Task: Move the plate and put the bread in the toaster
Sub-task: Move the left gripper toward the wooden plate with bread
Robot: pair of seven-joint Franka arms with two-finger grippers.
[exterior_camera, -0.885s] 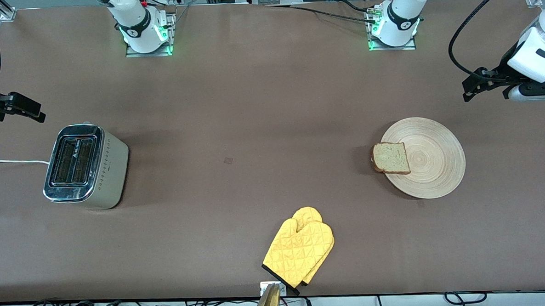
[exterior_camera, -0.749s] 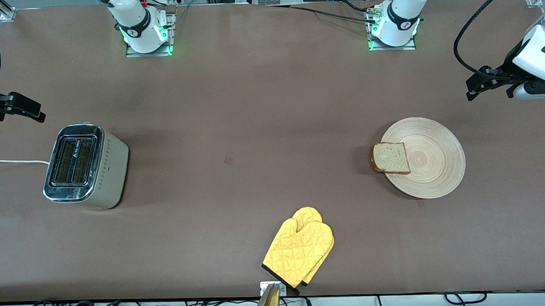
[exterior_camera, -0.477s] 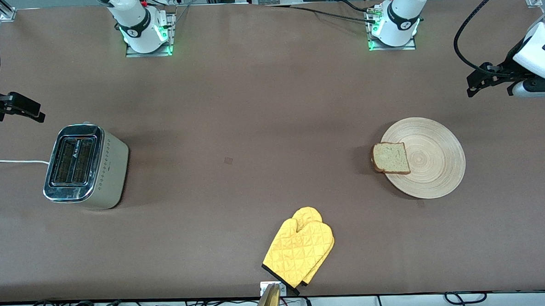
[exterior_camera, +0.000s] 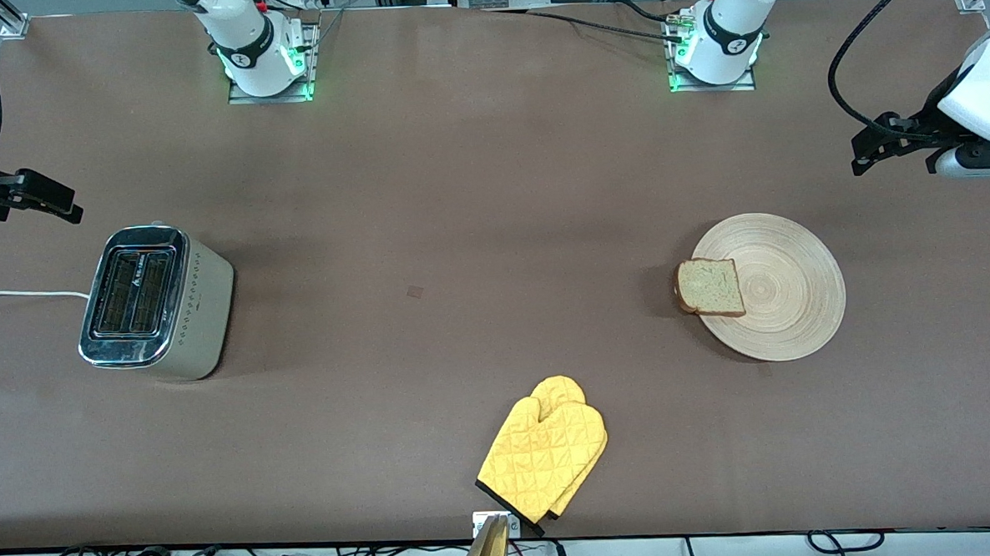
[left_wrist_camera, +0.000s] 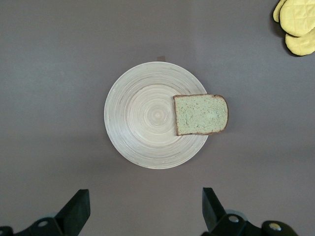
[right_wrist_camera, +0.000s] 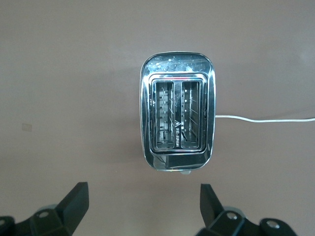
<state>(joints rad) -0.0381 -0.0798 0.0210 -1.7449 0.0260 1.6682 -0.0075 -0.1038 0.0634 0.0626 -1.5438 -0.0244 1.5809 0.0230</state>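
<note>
Fingers [left_wrist_camera: 78, 211] of both grippers spread wide; the right wrist and front views show toaster [right_wrist_camera: 177, 118] slots.

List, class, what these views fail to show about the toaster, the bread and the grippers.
- Toaster cord's plug: cut off at the front view's edge.
- Bread's underside: hidden against the plate.
- Left gripper's and right gripper's bodies: cut off by each wrist view's edge; only the spread fingers show.

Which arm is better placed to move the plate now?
The left arm, likely. Its open left gripper hangs at the plate's end of the table, its camera centred on it. The right gripper waits, open, by the toaster.
</note>
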